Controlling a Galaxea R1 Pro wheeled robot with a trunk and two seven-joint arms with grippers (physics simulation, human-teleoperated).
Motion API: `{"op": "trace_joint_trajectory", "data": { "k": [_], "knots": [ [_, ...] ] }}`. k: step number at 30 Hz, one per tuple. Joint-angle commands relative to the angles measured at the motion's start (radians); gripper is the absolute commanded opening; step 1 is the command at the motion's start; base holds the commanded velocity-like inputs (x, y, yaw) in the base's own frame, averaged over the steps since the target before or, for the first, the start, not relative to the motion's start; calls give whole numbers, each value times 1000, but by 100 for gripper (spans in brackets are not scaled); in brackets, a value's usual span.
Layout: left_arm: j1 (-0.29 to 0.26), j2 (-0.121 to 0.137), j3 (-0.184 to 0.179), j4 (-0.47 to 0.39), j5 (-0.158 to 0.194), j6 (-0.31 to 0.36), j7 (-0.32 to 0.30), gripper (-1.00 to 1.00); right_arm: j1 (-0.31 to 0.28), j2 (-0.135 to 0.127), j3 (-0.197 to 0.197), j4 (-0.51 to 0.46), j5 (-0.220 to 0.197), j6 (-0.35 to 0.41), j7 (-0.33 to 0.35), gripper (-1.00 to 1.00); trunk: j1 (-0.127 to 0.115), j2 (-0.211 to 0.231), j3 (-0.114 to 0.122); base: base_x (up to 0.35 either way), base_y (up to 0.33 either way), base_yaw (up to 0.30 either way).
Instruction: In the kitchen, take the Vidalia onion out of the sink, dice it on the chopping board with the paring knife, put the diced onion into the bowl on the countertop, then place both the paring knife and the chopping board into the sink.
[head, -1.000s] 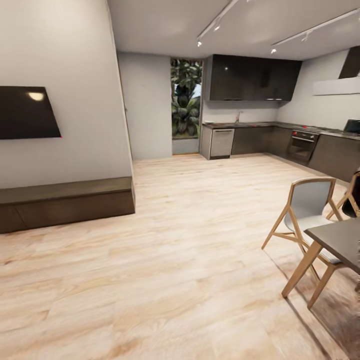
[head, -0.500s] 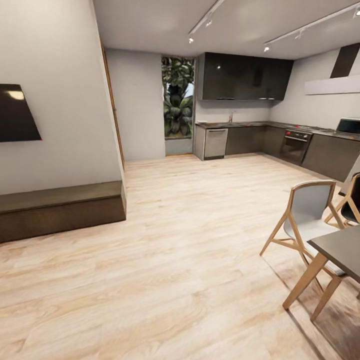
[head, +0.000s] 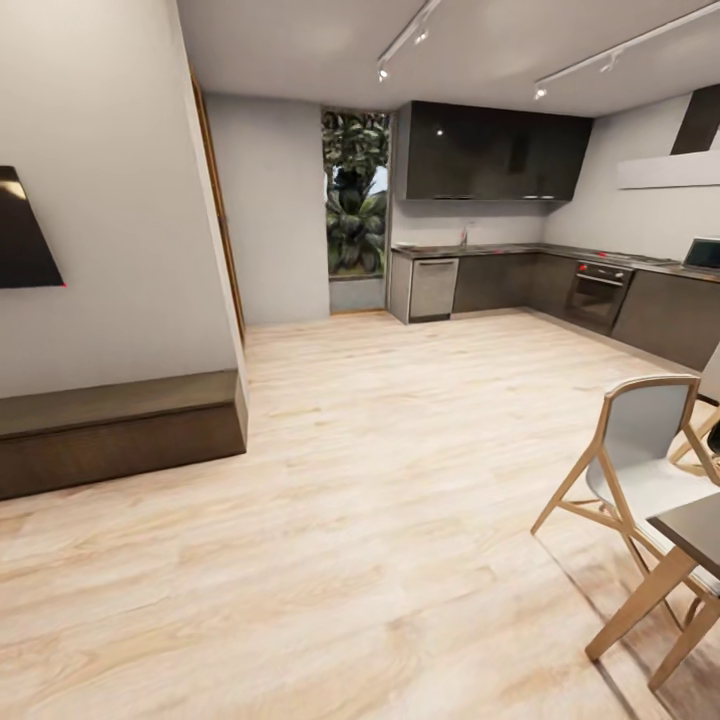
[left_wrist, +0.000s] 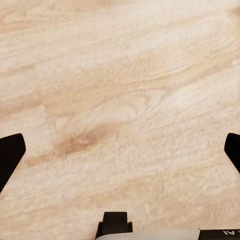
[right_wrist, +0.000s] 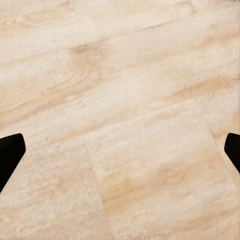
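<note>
Pale wood-plank floor (head: 380, 500) runs across an open room toward a kitchen at the far end. On the left wall hangs a dark screen (head: 25, 235), and under it a long low dark-brown bench (head: 120, 430) sits against the wall on the floor. Further right, past the wall's corner, a tall window (head: 356, 195) shows green foliage. Beside it begins the kitchen: glossy black upper cabinets (head: 495, 155) above the countertop (head: 480, 250), a long grey worktop over dark cabinets that runs along the back wall and turns along the right-hand wall. A silver dishwasher front (head: 433, 288) stands under the countertop's left end. A thin faucet (head: 464, 236) rises from the countertop at the back wall, marking the sink; the basin itself is too far off to make out, and so are the onion, board, knife and bowl. An oven (head: 598, 293) is set into the cabinets on the right run. Nearest, at the right edge, a light wooden chair with a white seat (head: 645, 450) stands beside the corner of a dark table (head: 695, 530).

In the left wrist view the left gripper (left_wrist: 120, 155) hangs over bare floor, its two dark fingertips (left_wrist: 10, 155) wide apart, holding nothing. The right gripper (right_wrist: 120, 155) is likewise spread wide over the planks, empty.
</note>
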Motion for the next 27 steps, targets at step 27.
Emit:
{"op": "trace_joint_trajectory", "data": {
  "k": [27],
  "knots": [
    [-1, 0, 0, 1, 0, -3, 0, 100, 0, 0, 0, 1, 0, -3, -3, 100, 1, 0, -1, 324, 0, 0]
  ]
}}
